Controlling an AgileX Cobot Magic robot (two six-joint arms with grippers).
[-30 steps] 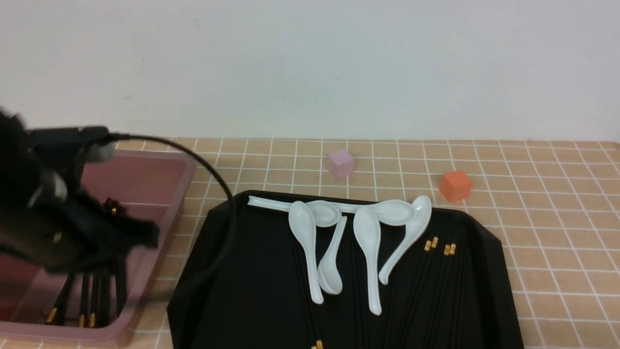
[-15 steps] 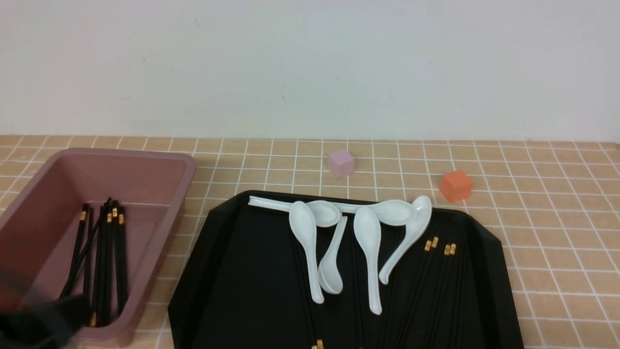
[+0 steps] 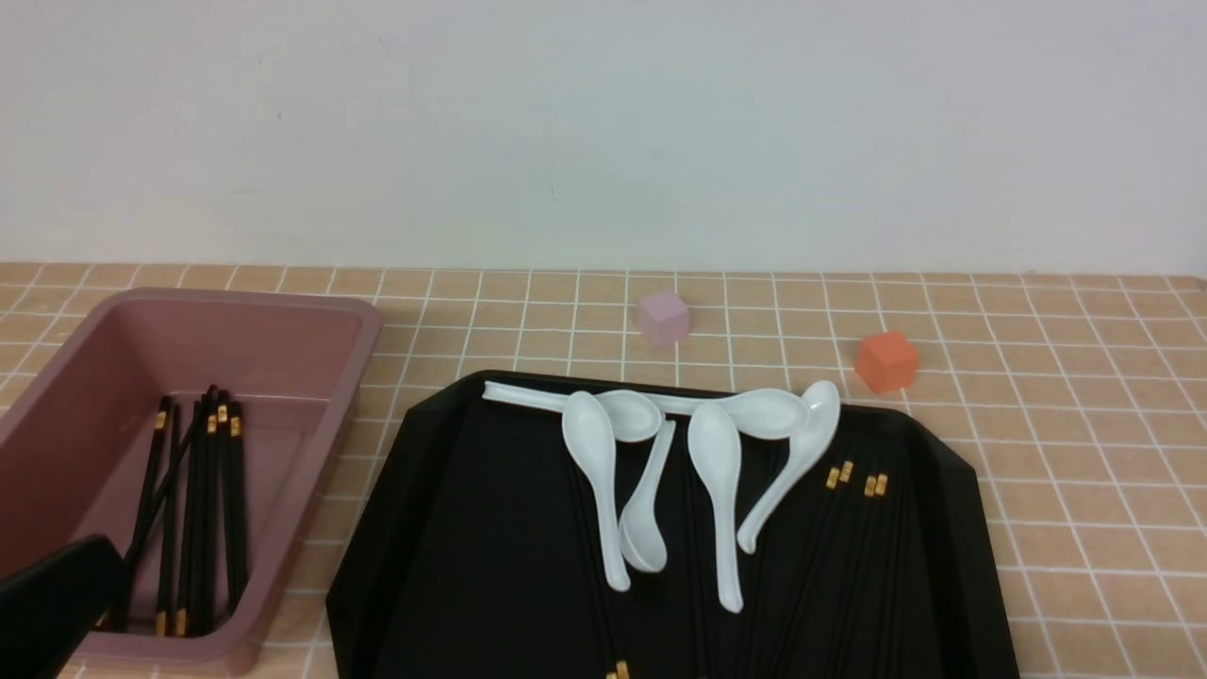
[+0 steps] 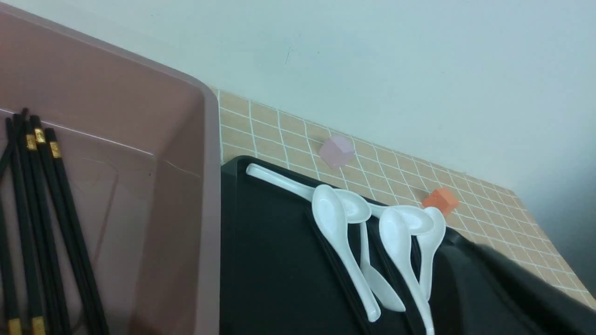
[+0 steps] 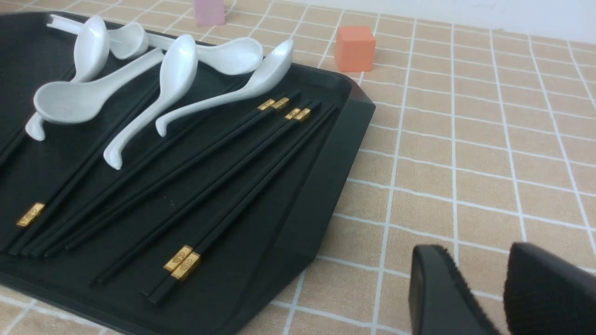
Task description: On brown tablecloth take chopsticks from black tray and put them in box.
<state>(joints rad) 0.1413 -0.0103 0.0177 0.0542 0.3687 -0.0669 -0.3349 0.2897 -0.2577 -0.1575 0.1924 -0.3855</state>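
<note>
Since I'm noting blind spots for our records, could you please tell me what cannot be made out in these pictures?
- Front view: the near rim of the glossy black tray, cut off by the bottom edge.
- Left wrist view: the lower ends of the black gold-banded chopsticks in the dusty-pink plastic box, cut off by the picture's edge.
- Left wrist view: the left claw's fingertips, blurred.

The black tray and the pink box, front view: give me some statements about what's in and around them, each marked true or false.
1. White spoons lie in the black tray. True.
2. The pink box is empty. False: black chopsticks lie in it.
3. The orange cube sits inside the tray. False: it is on the tablecloth, beyond the tray.
4. Chopsticks remain in the tray. True.
5. The box stands right of the tray. False: it stands left.
</note>
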